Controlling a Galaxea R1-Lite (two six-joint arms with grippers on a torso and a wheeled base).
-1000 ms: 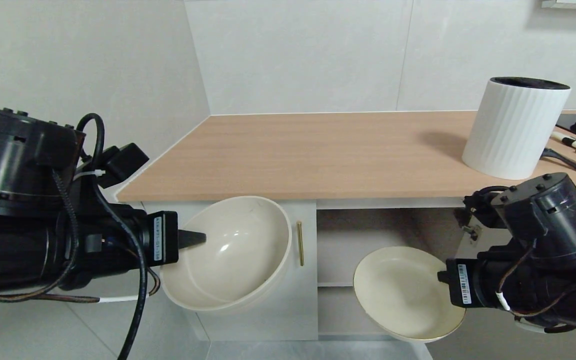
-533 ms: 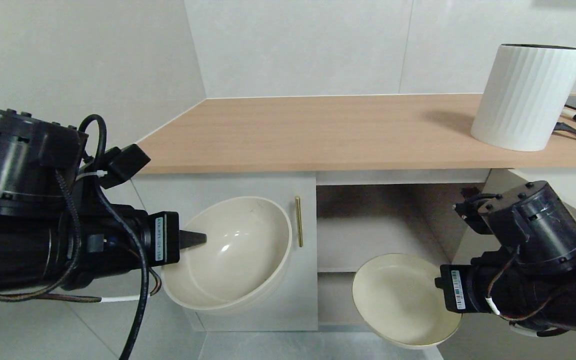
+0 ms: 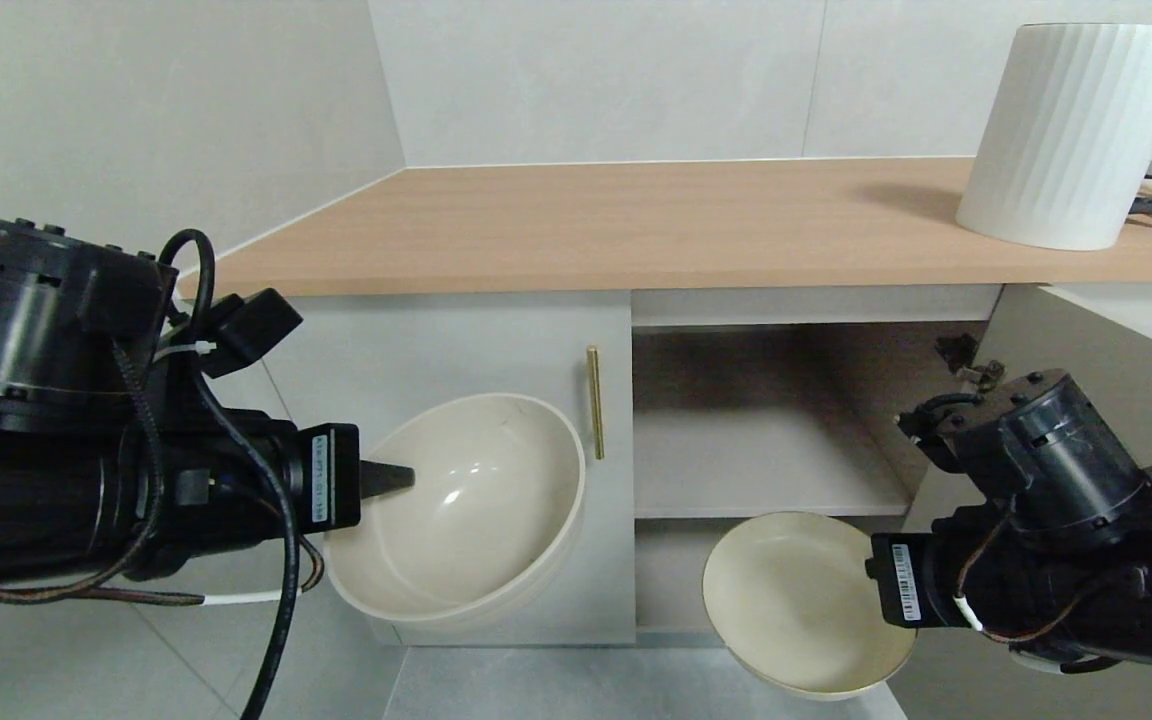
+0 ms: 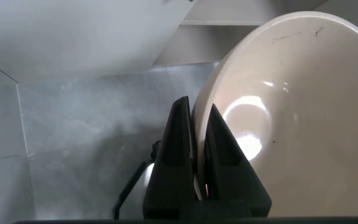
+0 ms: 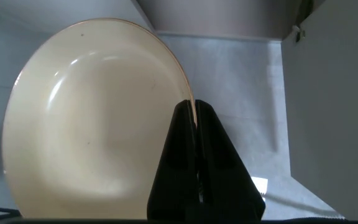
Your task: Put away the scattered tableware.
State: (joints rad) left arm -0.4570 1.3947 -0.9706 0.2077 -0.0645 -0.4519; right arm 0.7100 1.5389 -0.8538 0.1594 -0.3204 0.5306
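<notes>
Two dishes hang pinched by their rims: our left tool (image 3: 398,478) clamps the large bowl (image 3: 466,510) before the closed door (image 3: 456,340), our right tool (image 3: 874,570) the shallow dish (image 3: 796,600) by the open cupboard (image 3: 786,360). We fear such thin grips let either swing, slip, or clip the shelf (image 3: 756,470).

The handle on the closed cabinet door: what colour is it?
The handle is brass gold, a slim vertical bar; the head view shows it best.
</notes>
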